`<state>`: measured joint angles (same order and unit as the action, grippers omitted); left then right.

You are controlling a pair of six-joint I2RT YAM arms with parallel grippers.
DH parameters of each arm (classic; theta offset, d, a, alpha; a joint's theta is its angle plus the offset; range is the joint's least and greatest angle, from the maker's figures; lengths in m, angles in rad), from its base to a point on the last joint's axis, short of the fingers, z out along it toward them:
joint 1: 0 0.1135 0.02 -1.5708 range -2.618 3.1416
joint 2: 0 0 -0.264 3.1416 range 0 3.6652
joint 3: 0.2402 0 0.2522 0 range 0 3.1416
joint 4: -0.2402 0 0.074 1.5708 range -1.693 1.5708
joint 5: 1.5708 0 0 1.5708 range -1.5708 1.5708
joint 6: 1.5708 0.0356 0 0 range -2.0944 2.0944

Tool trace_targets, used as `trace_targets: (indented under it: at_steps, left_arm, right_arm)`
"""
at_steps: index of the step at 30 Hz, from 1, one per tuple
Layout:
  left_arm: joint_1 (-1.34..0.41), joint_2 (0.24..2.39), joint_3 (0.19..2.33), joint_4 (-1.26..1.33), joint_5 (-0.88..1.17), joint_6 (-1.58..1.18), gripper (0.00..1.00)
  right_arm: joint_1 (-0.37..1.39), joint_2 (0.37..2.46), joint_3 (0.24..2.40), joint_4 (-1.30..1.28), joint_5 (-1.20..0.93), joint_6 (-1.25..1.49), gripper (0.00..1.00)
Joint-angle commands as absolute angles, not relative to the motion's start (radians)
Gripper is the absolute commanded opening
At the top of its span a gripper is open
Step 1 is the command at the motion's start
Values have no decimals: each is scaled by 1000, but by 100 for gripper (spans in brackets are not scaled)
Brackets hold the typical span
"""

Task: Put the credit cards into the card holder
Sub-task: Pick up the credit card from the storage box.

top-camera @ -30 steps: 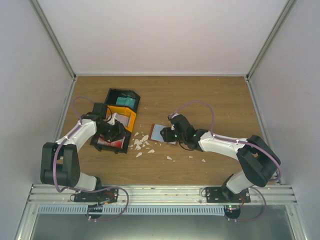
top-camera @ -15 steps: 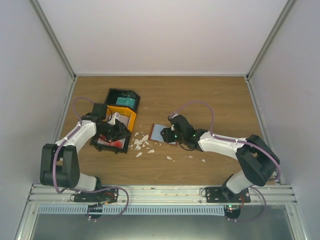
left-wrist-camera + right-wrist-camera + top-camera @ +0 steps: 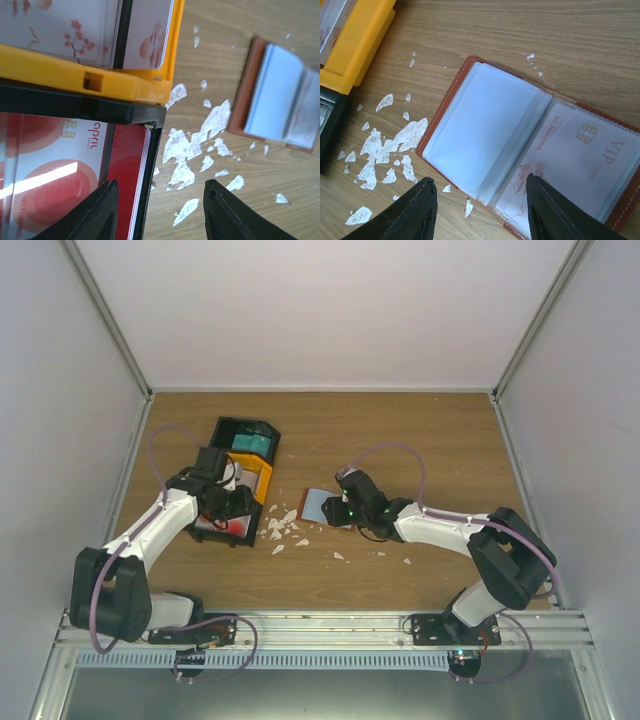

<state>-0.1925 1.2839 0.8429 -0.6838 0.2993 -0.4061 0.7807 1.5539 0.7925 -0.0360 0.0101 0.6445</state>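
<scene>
The reddish-brown card holder (image 3: pixel 322 506) lies open on the table, its clear sleeves up (image 3: pixel 485 130); it also shows in the left wrist view (image 3: pixel 280 95). A white VIP card (image 3: pixel 585 155) sits in its right pocket. My right gripper (image 3: pixel 480 187) is open and empty just above the holder's near edge (image 3: pixel 340 508). Red credit cards (image 3: pixel 65 170) lie stacked in the tray's near compartment (image 3: pixel 222 527). Teal cards (image 3: pixel 247 443) fill the far compartment. My left gripper (image 3: pixel 160 200) is open and empty, straddling the tray's right wall beside the red stack (image 3: pixel 228 502).
The black-and-orange tray (image 3: pixel 264 472) stands left of centre, with pale blossom-printed cards (image 3: pixel 75 25) in its orange section (image 3: pixel 100 80). White scraps (image 3: pixel 282 527) are scattered between the tray and the holder (image 3: pixel 200 140) (image 3: pixel 395 145). Walls enclose the table on three sides.
My left arm has swung, and its wrist has shifted slightly to the right over the tray. The right arm has hardly moved. Both grippers stay open.
</scene>
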Motion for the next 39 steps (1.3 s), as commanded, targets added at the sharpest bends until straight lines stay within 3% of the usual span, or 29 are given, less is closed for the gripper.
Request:
trace_targets:
  at_steps: [1, 11, 15, 39]
  left_arm:
    - [-238, 1365, 832, -679, 248, -372, 50]
    - [-312, 1492, 879, -697, 234, -343, 48]
    - [-325, 1486, 901, -724, 234, -338, 42]
    - [-326, 1440, 949, -789, 195, -362, 31]
  right_arm:
    - [787, 1571, 804, -30, 32, 658, 50]
    - [787, 1571, 793, -41, 46, 664, 50]
    - [788, 1574, 793, -41, 46, 664, 50]
    - [787, 1591, 794, -44, 46, 663, 50]
